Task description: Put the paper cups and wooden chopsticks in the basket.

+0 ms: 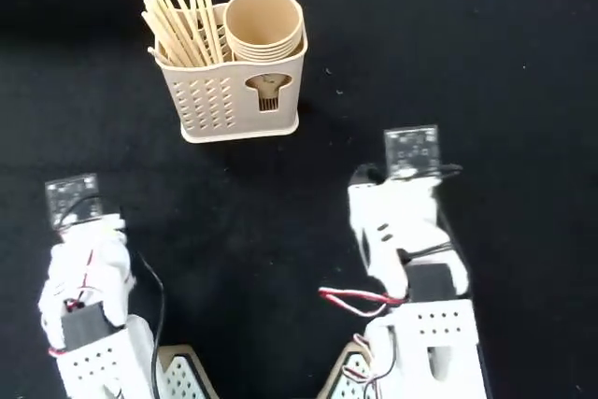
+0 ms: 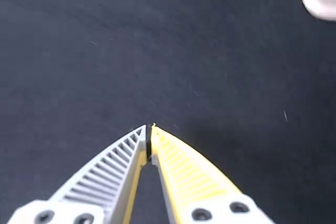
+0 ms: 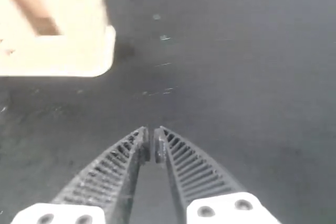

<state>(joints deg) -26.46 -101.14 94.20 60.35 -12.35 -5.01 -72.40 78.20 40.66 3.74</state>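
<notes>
Ahead of me the basket (image 1: 224, 105) stands upright on the black surface (image 1: 467, 63). It is beige plastic with perforated walls and a cut-out in its near side. A nested stack of tan cups (image 1: 264, 23) sits in it mouth up, on my right. Pale chopsticks (image 1: 182, 25) stand bundled beside them, fanning out above the rim.

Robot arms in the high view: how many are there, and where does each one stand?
2. The left arm is at the table's near left edge; the right arm is at the near right, closer to the basket. None seems hidden.
</notes>
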